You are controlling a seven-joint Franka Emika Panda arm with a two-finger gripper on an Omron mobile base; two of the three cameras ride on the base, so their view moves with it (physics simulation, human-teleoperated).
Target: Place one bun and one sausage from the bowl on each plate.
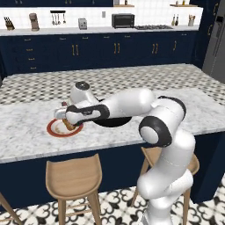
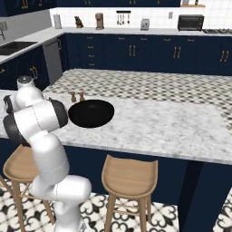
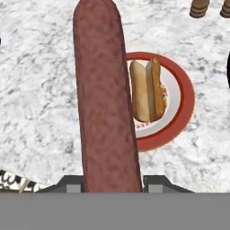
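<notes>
Item: my gripper [image 3: 112, 183], jaws closed on a long reddish-brown sausage [image 3: 105, 99] above the white, red-rimmed round plate [image 3: 186, 96]. On that plate, at 3 o'clock of the sausage: one split tan bun [image 3: 147, 91]. Wide black bowl [image 2: 90, 113] on marble counter [image 2: 172, 127].

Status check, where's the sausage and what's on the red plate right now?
Gripper shut on sausage, over the counter. Red-rimmed plate below, bun on it. Nothing blocking the plate.
</notes>
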